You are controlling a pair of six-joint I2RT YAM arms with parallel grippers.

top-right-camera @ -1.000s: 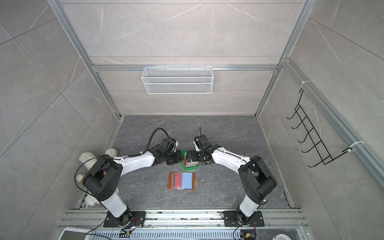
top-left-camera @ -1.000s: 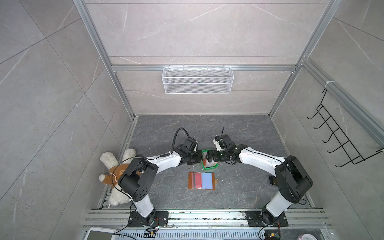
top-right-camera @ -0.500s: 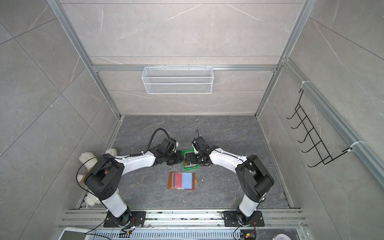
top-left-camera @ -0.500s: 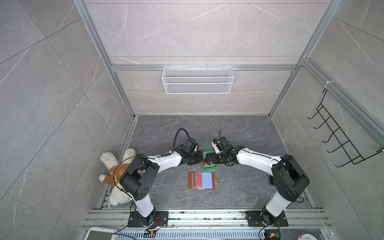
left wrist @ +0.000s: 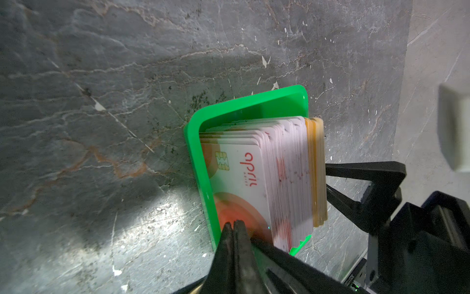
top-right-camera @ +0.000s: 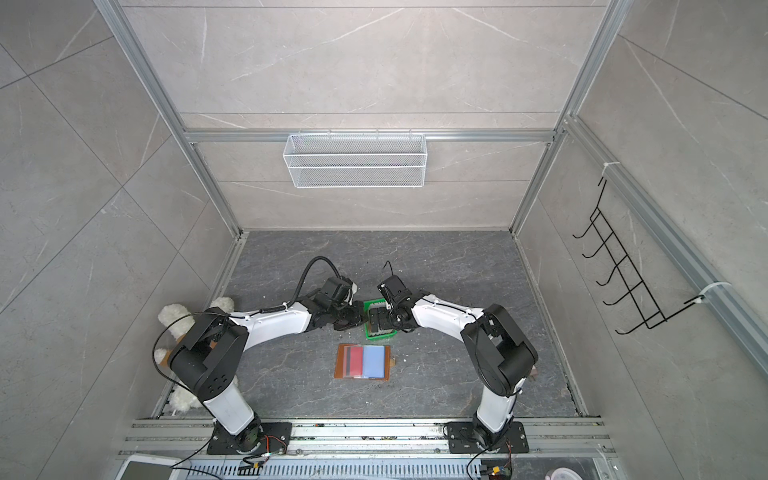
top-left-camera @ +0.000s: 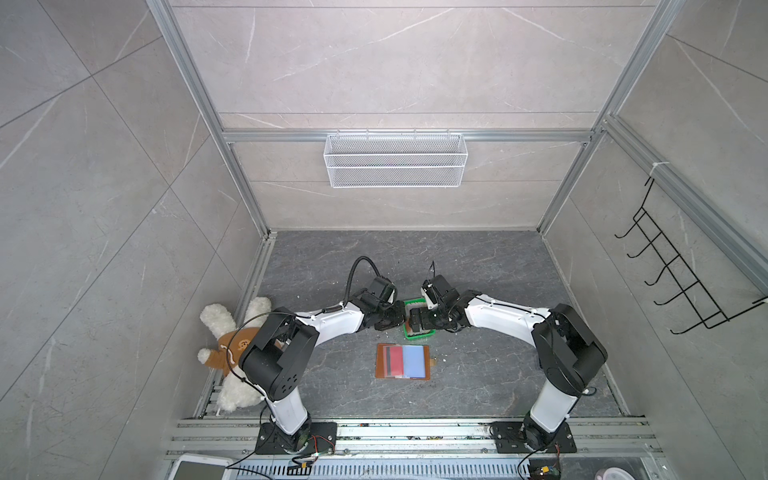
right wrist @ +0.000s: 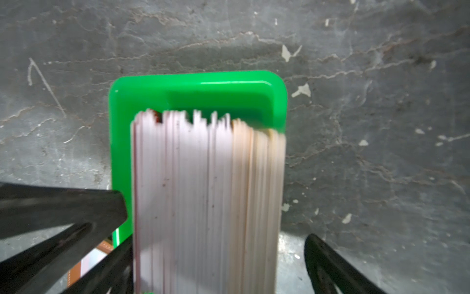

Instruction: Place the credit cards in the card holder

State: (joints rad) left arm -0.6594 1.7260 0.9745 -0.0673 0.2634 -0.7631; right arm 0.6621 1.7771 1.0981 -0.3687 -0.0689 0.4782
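Green plastic is what I am watching: the small green tray [left wrist: 198, 127] holds the credit cards [left wrist: 254, 178], which stand on edge in a thick stack, and both arms meet there. Over the last second my right arm has crept in from 3 o'clock; its wrist and elbow sit closer to the tray in both top views. The left arm has hardly moved. The right gripper [right wrist: 216, 221] is spread wide and straddles the whole stack. One finger is just beside the tray wall, and in the right wrist view the other stands apart from the yellowish end cards, so I judge nothing is pinched yet. The left gripper [left wrist: 233, 226], at the tray's 9 o'clock side, has its tips pressed together with nothing between them. They rest against the lower corner of the front card's face, probably to steady or peel it. The card holder [top-left-camera: 402, 360] lies open and flat on the grey table [top-left-camera: 478, 374] at 6 o'clock from the tray, near it but not touching. A red card [top-left-camera: 394, 360] with a dark stripe is already under its left sleeve. To me, the approach looks finished and the next pick is being set up, though a spread this wide risks taking several cards.
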